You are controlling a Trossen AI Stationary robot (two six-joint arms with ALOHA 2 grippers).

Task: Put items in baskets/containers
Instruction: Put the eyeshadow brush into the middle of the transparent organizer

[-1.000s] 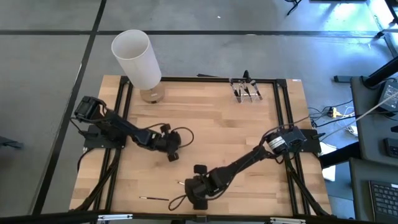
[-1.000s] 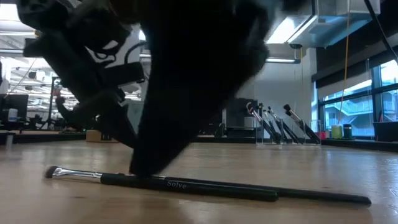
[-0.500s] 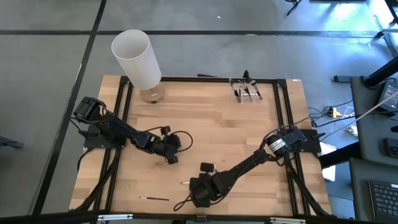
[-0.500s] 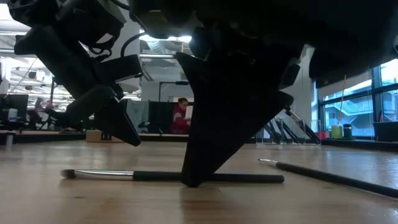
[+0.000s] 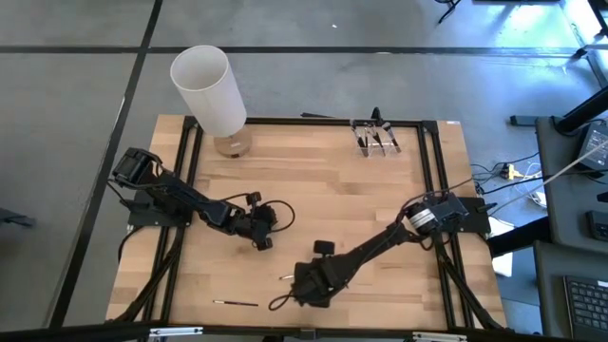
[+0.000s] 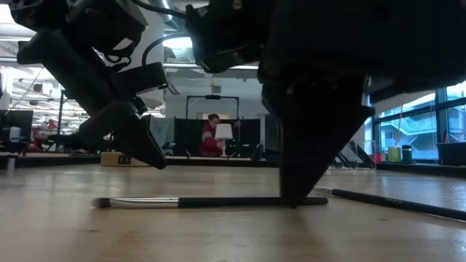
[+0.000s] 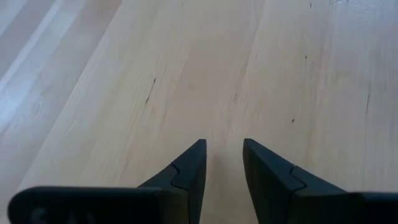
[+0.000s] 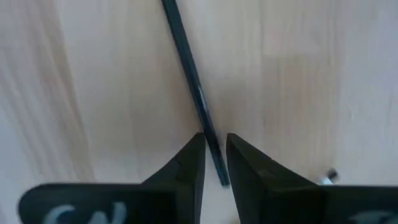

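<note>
Right wrist view shows a thin black makeup brush (image 8: pixel 194 93) lying flat on the wooden surface (image 8: pixel 298 93), its handle end running in between the two fingers of the right pincer (image 8: pixel 215 152). The fingers stand close on either side of the handle with only a thin gap left; whether they already pinch the brush I cannot tell. In the low view that pincer (image 6: pixel 295 198) has its tips down on the surface right at one end of the brush (image 6: pixel 211 201), the bristle tip pointing away from it.

The step in hand, as I read it, is the pick-up of this brush. The next move calls for a firm pinch on a very thin handle, then a straight lift before carrying it across to the holder.

A second brush (image 5: pixel 235 303) lies a little way off from the right pincer (image 5: pixel 302 282), near the surface's front edge, not yet gathered.

The left pincer (image 7: pixel 222 163) hovers over bare wood with a narrow gap between its fingers, holding nothing.

The small clear holder (image 5: pixel 376 136) stands well apart from both pincers at the far edge, with several dark-handled brushes leaning in it. What the tall white cylinder (image 5: pixel 208 90) at the far corner holds is not visible.
</note>
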